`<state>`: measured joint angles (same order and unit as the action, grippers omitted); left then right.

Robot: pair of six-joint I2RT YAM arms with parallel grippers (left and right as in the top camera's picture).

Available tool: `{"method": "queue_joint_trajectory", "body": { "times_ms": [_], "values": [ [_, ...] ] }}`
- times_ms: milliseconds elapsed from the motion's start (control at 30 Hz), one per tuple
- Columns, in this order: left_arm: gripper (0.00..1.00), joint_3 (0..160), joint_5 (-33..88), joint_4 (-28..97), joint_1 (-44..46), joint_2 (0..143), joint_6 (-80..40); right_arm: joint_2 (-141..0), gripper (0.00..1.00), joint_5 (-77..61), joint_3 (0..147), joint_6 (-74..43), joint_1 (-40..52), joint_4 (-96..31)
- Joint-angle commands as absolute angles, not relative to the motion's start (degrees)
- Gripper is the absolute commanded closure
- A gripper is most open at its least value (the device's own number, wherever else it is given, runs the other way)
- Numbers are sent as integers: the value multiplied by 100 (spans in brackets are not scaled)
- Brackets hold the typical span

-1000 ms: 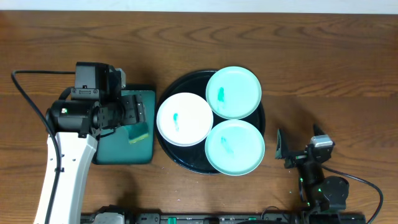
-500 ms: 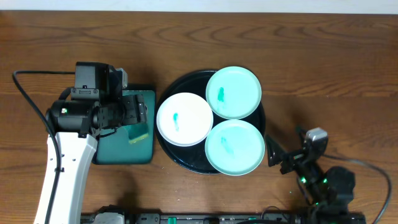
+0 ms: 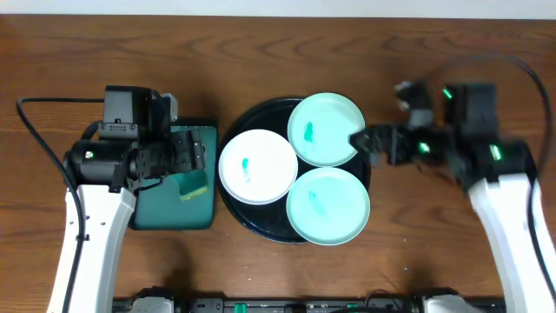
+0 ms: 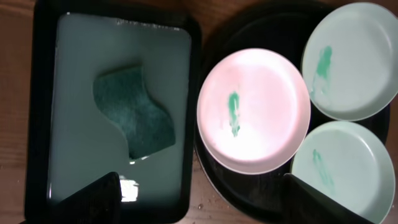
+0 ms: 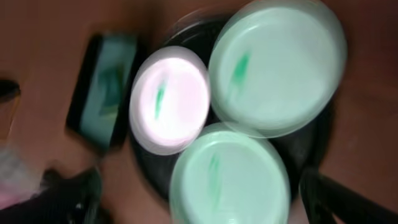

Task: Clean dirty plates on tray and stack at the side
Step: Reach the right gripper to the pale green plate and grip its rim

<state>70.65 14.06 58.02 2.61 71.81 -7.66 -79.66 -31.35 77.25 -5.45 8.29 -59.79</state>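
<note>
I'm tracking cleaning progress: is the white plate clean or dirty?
Dirty. The white plate carries a teal smear near its middle and lies flat on the round black tray, unstacked.

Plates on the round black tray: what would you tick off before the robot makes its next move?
1. The left gripper is open: ok, jaws spread above the sponge tray.
2. The right gripper is open: ok, at the edge of the upper mint plate.
3. It touches that plate: no.
4. The sponge is picked up: not ok, it lies loose in its tray.
5. Plates clean: not ok; the white plate, the upper one and the lower mint plate each bear a teal smear.
6. All three sit on the round tray: ok.
</note>
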Motion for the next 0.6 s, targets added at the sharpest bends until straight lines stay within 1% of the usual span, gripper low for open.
{"method": "queue_joint_trajectory", "body": {
  "times_ms": [0, 67, 167, 300, 467, 567],
  "values": [
    [19, 7164, 1457, 5800, 231, 7181, -773, -9032, 1, -3052, 8984, -93, 1308, -6917],
    [19, 7164, 1457, 5800, 233, 7181, -773, -9636, 1, -2523, 9618, -99, 1564, -7555],
    [19, 7164, 1457, 5802, 231, 7181, -773, -10269, 1, -1870, 10108, -163, 1868, -8007],
    [19, 7164, 1457, 5802, 231, 7181, -773, -10787, 1, -2043, 10123, -576, 2274, -7922],
    [19, 7164, 1457, 5800, 231, 7181, -773, -11340, 1, -2279, 10123, -683, 2705, -7581],
    [19, 7164, 1457, 5802, 231, 7181, -773, -11546, 1, -2296, 10123, -552, 2867, -7550]
  ]
}}
